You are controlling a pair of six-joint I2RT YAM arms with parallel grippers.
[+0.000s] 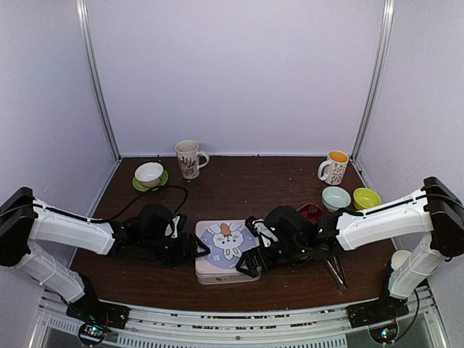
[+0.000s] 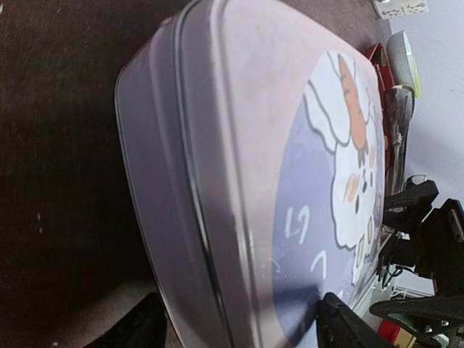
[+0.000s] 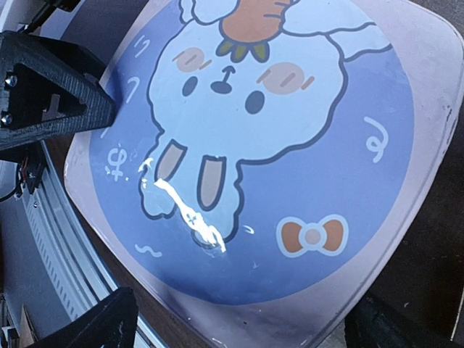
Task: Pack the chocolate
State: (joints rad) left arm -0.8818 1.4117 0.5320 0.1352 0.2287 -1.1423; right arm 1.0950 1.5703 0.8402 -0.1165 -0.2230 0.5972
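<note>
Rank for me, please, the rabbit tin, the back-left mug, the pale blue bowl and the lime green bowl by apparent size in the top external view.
Largest: rabbit tin.
Next: back-left mug, which stands farther from the camera.
Last: pale blue bowl and lime green bowl look alike, so unranked.

A dark brown wooden table [image 1: 239, 188] stands in a booth of plain, pale walls: a back wall [image 1: 232, 72], a left wall [image 1: 43, 94] and a right wall [image 1: 428, 87]. Slim metal posts [image 1: 98, 80] rise at both rear corners. A metal rail [image 1: 239, 322] edges the table's near side, under soft, even light.
</note>
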